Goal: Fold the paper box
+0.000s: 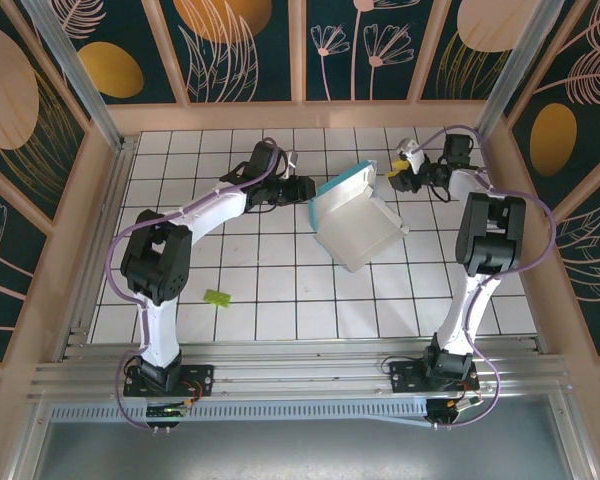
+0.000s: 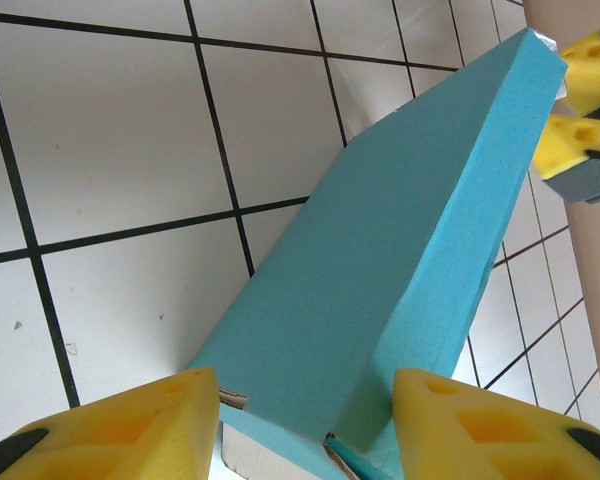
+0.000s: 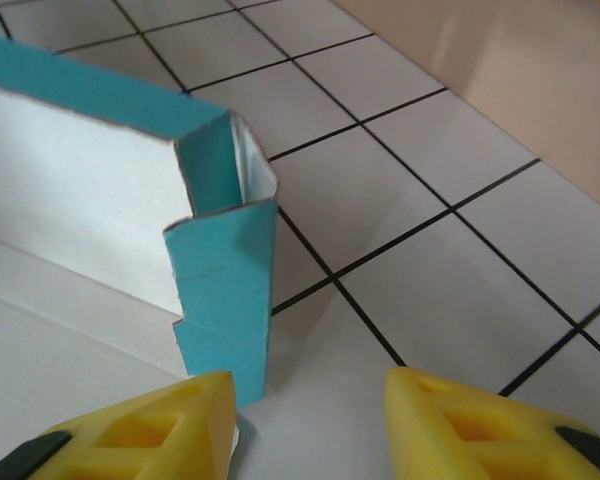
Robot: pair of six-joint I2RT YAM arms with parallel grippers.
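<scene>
White square tiles with dark grout cover the table (image 1: 280, 322). It is fenced by pale wooden framing and dark teal wall panels (image 1: 242, 45) printed with thin leaf outlines and gold and peach ovals. Ribbed aluminium rails (image 1: 300, 378) run along the near edge, where both arm bases are bolted.

At the near left, a tiny lime-green scrap (image 1: 217, 297) lies flat on a tile, well apart from everything else. The left arm reaches far and right, so that the left gripper (image 1: 305, 190) sits at the left end of the paper box (image 1: 360, 232). In the left wrist view its yellow foam fingers (image 2: 130, 432) stand wide, and the box's smooth matte turquoise wall (image 2: 400, 250) fills the gap between them. Raw grey card edges show at the corners. I cannot tell whether the fingers press on it or merely flank it.

The box sits at the middle of the table, slightly to the far side. It is thin card, white inside with turquoise showing on its far-left wall, and it is turned at a slant to the tile lines.

At the box's far right corner is the right gripper (image 1: 398, 172). In the right wrist view (image 3: 310, 420) its jaws are apart with bare tile between them. An upright turquoise corner flap (image 3: 225, 300) is just beside one finger, and the white inner wall (image 3: 80, 210) runs off to the left.
</scene>
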